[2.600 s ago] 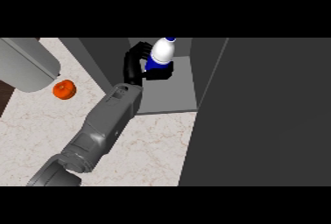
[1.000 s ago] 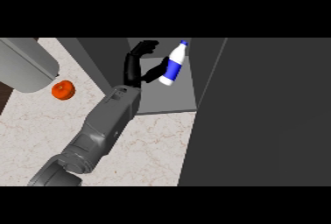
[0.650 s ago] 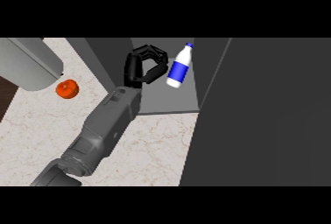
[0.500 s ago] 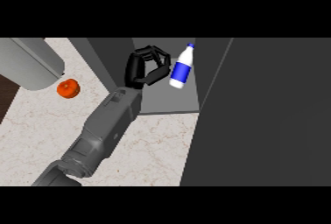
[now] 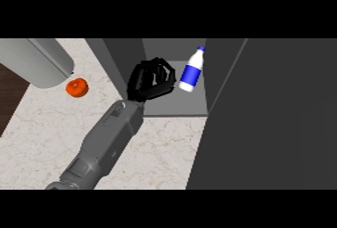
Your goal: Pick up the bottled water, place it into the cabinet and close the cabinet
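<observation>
Leaning inside the open cabinet, the bottled water was clear of the left hand, its cap tipped toward the right wall. That hand hung just beside it, fingers curled in on themselves, holding nothing. Off left, an orange fruit sat on the marble counter, near a grey cylinder.

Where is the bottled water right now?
In the head view the bottled water leans inside the cabinet at upper centre, just right of the left hand, which does not hold it.
</observation>
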`<state>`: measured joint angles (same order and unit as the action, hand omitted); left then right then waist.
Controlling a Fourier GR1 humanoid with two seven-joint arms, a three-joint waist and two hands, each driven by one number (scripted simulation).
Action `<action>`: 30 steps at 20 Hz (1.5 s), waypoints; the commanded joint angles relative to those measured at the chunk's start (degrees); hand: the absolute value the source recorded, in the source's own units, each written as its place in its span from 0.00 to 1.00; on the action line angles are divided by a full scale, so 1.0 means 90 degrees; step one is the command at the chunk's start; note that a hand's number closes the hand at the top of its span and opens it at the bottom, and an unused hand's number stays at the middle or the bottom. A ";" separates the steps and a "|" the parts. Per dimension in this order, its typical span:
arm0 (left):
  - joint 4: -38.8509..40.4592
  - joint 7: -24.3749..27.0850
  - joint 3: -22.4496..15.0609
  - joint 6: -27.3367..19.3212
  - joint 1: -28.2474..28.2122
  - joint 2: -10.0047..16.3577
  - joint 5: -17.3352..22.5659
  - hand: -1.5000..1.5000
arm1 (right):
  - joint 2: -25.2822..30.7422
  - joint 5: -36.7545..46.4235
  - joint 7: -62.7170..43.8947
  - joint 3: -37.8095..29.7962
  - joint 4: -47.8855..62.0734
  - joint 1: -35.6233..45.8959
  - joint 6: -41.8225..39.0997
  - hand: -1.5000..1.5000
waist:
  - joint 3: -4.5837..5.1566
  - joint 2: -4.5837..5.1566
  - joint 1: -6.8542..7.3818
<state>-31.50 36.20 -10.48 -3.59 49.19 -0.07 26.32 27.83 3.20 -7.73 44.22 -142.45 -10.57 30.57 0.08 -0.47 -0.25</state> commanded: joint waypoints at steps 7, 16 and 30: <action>-0.2840 -0.0700 -0.0416 0.0062 -0.2239 0.0315 0.0376 1.00 | 0.0406 0.0387 -0.0238 0.0079 -0.0610 -0.0083 0.0028 0.00 | -0.0005 -0.0073 0.0252; -0.5719 -0.1389 -0.1084 0.0258 -0.4728 0.1066 0.0539 1.00 | 0.0783 -0.0162 -0.0850 0.0468 -0.0771 0.0499 -0.0721 1.00 | 0.0000 -0.0065 0.0406; -0.8690 -0.1303 -0.0522 0.0602 -0.7656 0.2510 0.1014 1.00 | -0.0816 0.0251 -0.2061 0.1249 -0.0082 0.2142 -0.0707 1.00 | 0.0016 -0.0013 0.0249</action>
<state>-105.02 24.55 -17.66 -0.63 -13.85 18.95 32.89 28.76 2.35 -22.27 48.41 -141.35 4.14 22.72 0.18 -0.69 2.19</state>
